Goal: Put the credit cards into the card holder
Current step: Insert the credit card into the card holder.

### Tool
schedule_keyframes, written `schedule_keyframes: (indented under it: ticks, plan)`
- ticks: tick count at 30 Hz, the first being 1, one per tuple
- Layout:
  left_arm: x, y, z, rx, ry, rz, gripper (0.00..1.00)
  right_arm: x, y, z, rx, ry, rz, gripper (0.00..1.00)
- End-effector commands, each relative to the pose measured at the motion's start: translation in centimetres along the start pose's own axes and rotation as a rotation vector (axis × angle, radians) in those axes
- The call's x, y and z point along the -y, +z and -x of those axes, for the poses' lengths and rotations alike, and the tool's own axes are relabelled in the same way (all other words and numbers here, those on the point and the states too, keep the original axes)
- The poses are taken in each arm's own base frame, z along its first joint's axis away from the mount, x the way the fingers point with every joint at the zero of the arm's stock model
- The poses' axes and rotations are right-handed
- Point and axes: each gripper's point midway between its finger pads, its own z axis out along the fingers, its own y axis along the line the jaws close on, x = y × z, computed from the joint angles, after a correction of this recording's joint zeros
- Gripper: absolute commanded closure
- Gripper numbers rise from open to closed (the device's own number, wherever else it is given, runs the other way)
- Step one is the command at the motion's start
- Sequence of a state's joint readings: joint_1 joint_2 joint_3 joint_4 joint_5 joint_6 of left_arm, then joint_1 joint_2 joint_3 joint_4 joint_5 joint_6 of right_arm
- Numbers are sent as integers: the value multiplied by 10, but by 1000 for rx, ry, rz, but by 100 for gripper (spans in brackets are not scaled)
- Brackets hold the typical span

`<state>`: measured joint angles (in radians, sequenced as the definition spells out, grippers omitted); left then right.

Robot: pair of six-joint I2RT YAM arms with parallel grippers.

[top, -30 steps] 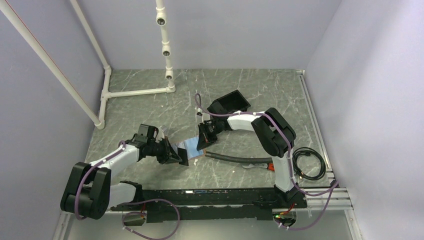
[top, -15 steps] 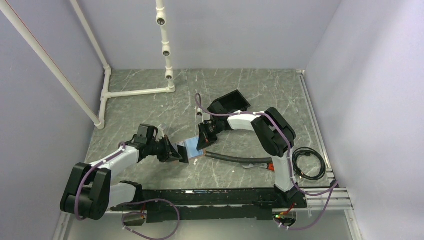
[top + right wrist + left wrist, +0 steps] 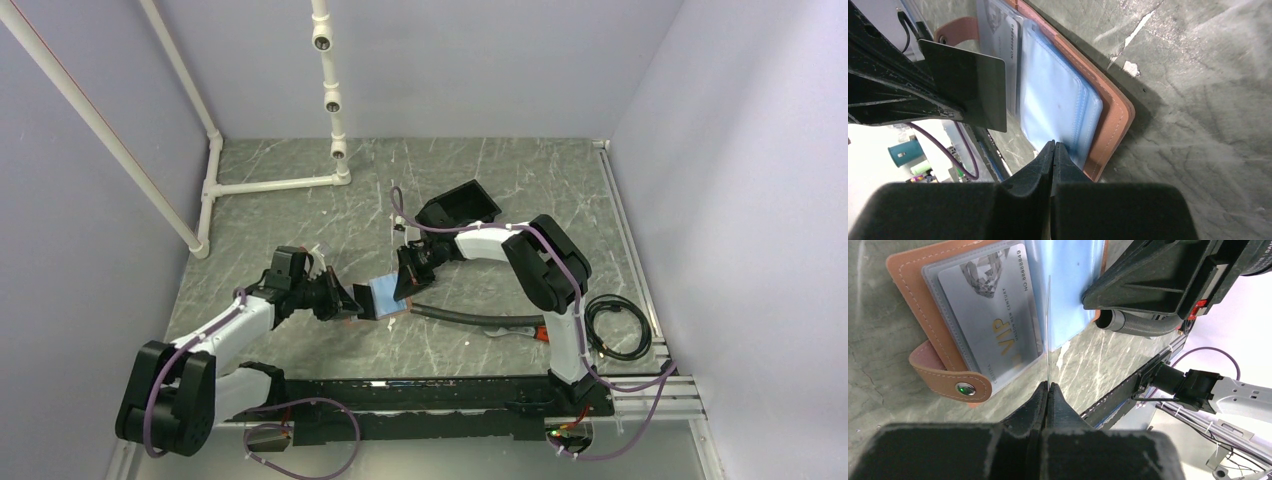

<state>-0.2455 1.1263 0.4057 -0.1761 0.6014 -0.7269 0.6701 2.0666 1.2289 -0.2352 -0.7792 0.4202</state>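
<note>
The left pincer [image 3: 1048,387] is pressing its fingers together and pinching a dark card [image 3: 973,85] by one short edge. The card is standing on edge, so the left wrist view is showing it only as a thin line. It is hanging over the open card holder [image 3: 908,295], above the line where the two sleeve pages are meeting. Whether the card is touching a sleeve cannot be told.

The card holder is lying open and flat on the tabletop [image 3: 480,180], between the two pincers. A silver card [image 3: 993,320] is sitting inside the clear sleeve on the side nearer the left pincer. A blue sleeve [image 3: 1053,95] is lying on the other half. The snap strap [image 3: 943,377] is sticking out from the leather cover on the silver card's side.

The right pincer [image 3: 1054,146] is holding its fingers pressed together, with the tips resting at the outer edge of the blue sleeve. Whether it is pinching that sleeve cannot be told.

A black hose [image 3: 1138,326] is lying on the tabletop just beside the card holder.
</note>
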Motion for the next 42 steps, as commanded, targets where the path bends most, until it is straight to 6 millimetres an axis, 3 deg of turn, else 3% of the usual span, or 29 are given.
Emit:
schedule_keyframes:
  ticks: [1, 22, 33, 42]
  plan:
    - [1, 3, 1, -8, -4, -4, 100, 30, 6, -5, -4, 1, -87, 100]
    - [-2, 16, 1, -38, -25, -36, 100, 31, 8, -8, -14, 4, -80, 100]
    - [12, -2, 5, 2, 5, -35, 100, 33, 8, -10, -16, 7, -83, 100]
    - [7, 12, 1, -42, -11, -65, 100, 32, 8, -10, -17, 5, -80, 100]
